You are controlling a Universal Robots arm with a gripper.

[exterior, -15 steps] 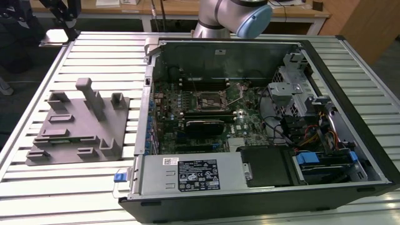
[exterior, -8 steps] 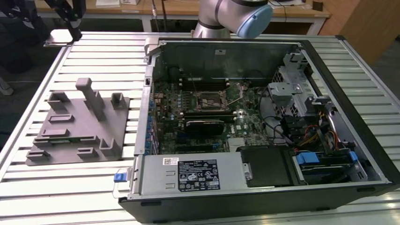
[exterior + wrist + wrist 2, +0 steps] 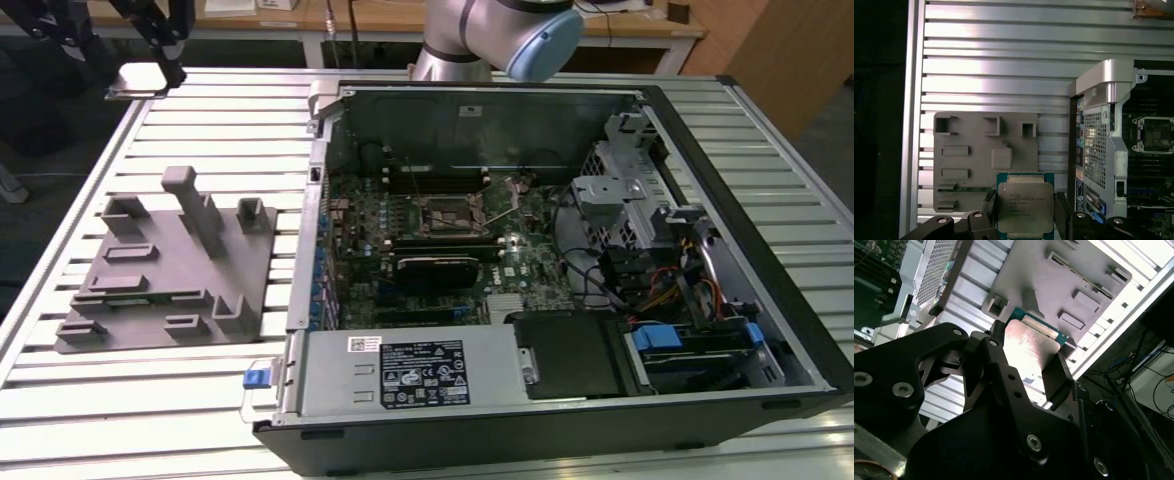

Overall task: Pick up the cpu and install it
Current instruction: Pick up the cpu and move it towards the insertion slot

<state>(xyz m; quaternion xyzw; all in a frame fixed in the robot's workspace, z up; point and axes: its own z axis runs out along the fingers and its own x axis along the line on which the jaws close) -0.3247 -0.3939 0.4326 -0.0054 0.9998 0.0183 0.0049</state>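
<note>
We find the black fingers [image 3: 1061, 210] clamped on the silvery square cpu [image 3: 1025, 207], aloft near the grey plastic tray [image 3: 969, 160] over slatted metal worktop [image 3: 1004, 50], outside the open black computer case [image 3: 534, 430] holding a green motherboard [image 3: 527, 245].

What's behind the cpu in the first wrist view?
The grey tray on the slatted table; the cpu, clamped in the end effector, covers part of the tray's edge.

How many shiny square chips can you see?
1. The cpu sits clamped in the gripper, raised over the slatted table; others may hide inside the computer case.
</note>
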